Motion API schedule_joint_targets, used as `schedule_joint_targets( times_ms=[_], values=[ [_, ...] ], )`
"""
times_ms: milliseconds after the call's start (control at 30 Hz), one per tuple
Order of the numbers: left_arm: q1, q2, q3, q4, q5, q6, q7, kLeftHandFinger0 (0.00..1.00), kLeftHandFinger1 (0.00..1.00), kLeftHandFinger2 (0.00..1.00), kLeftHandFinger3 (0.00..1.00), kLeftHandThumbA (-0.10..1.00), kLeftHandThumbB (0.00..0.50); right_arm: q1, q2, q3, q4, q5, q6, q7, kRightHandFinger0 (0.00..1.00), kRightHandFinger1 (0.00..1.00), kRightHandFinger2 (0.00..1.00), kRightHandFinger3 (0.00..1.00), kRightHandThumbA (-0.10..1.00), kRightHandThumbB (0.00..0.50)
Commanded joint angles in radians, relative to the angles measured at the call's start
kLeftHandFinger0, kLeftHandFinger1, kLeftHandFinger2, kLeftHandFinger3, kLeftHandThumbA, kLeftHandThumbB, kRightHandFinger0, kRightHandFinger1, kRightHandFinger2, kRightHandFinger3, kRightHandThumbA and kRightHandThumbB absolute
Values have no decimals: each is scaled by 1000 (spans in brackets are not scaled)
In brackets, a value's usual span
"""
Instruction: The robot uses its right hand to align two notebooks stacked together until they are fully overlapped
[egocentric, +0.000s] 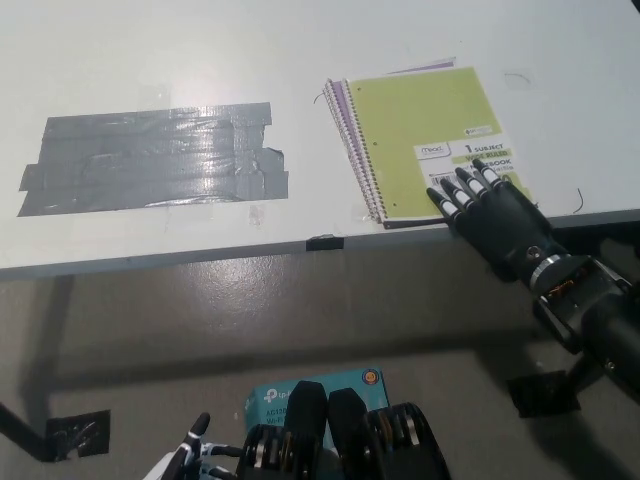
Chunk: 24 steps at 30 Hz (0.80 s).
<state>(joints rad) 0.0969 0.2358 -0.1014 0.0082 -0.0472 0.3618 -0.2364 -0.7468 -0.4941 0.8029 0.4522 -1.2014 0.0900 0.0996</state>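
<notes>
The black right hand presses flat, fingers spread and holding nothing, on the green notebook's near corner by the table edge. The purple notebook peeks out beneath, so both could slide together, staying misaligned. The left hand rests far below the table edge, its fingers too little seen to judge.

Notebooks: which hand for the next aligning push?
Right. The black right hand already rests on the green notebook, with the purple notebook peeking out beneath. The white left hand sits low, off the table.
</notes>
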Motion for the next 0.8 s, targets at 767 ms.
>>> schedule_joint_targets(
  times_ms=[767],
  values=[
    [19,12,-9,-22,13,-19,-11,156,596,525,626,1000,500,-20,30,-55,-11,-48,27,120,1000,1000,1000,1000,1000,354]
  ],
)
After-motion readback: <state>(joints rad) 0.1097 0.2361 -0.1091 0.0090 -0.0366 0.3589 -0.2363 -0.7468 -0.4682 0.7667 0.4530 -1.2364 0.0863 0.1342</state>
